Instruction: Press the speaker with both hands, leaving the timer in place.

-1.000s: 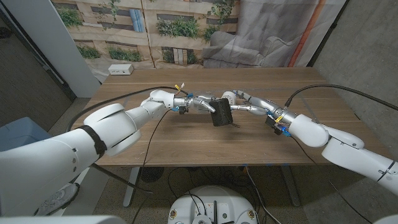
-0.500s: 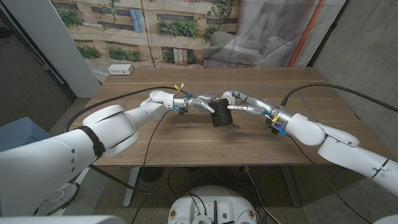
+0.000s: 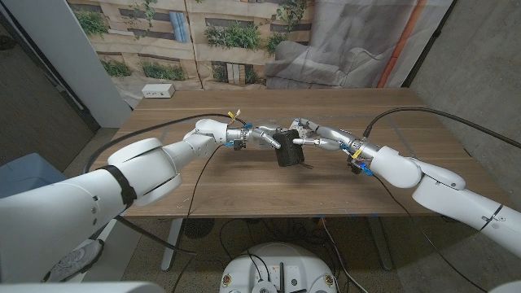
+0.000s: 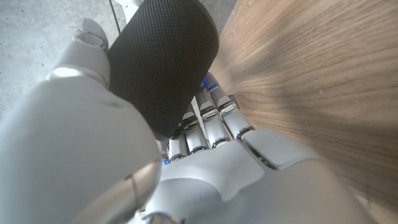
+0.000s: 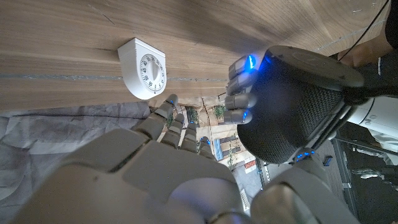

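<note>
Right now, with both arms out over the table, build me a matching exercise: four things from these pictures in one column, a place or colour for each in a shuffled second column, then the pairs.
Things
1. speaker
2. timer
3. left robot hand
4. white box

Descriptions
A. at the table's far left corner
B. black mesh, between the two hands
C. white, with a round dial
D. against the speaker's side nearest the left arm

Pairs: 1-B, 2-C, 3-D, 4-A
</note>
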You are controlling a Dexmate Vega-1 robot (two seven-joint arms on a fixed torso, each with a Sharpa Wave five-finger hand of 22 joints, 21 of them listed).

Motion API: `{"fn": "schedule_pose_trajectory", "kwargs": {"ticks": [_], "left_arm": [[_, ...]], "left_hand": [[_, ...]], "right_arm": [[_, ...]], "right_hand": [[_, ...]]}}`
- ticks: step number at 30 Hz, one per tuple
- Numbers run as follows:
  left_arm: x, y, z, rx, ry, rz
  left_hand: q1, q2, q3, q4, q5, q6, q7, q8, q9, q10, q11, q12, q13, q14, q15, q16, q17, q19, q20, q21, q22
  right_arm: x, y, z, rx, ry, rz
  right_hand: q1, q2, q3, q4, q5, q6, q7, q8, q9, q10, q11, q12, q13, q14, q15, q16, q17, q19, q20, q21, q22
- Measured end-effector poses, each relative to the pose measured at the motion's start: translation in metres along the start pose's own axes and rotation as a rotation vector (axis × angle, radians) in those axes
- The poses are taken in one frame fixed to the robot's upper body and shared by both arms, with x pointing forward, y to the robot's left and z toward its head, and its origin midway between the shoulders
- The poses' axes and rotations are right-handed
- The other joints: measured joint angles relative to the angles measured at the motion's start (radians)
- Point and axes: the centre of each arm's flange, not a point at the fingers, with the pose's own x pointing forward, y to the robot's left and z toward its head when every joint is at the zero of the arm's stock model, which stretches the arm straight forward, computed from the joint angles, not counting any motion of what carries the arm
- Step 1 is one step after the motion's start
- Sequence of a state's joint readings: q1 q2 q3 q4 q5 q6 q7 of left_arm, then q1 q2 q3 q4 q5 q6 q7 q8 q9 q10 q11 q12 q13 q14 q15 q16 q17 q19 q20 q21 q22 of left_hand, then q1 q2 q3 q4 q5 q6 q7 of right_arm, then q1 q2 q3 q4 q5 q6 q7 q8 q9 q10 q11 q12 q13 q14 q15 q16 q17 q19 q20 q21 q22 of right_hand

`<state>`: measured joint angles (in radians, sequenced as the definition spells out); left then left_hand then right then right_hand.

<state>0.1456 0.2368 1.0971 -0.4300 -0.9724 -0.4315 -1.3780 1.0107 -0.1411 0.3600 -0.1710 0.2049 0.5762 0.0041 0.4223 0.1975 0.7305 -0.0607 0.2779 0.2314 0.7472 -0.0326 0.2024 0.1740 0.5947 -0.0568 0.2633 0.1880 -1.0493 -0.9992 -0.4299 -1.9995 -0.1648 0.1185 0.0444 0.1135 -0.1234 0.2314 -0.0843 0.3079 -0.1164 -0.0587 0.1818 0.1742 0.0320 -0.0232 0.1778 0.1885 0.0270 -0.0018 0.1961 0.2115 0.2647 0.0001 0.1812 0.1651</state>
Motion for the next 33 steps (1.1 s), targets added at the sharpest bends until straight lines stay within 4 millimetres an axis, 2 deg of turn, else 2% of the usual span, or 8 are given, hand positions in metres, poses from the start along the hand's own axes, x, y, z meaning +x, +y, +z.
{"fn": "schedule_pose_trajectory", "kwargs": {"ticks": [33], "left_arm": [[0.003,-0.002,-0.003,-0.005,-0.004,-0.001]], "left_hand": [[0.0,0.0,0.003,-0.003,0.0,0.002,0.002,-0.008,0.0,0.0,0.0,0.0,0.004,0.007,0.0,-0.011,0.001,0.008,-0.001,0.0,0.001]], "right_arm": [[0.013,0.003,-0.001,-0.004,-0.017,0.009]], "right_hand": [[-0.005,0.005,-0.007,0.001,0.011,-0.005,0.005,0.0,0.0,-0.005,0.005,0.0,-0.003,0.0,0.0,0.004,0.002,0.0,0.0,0.001,0.0]]}}
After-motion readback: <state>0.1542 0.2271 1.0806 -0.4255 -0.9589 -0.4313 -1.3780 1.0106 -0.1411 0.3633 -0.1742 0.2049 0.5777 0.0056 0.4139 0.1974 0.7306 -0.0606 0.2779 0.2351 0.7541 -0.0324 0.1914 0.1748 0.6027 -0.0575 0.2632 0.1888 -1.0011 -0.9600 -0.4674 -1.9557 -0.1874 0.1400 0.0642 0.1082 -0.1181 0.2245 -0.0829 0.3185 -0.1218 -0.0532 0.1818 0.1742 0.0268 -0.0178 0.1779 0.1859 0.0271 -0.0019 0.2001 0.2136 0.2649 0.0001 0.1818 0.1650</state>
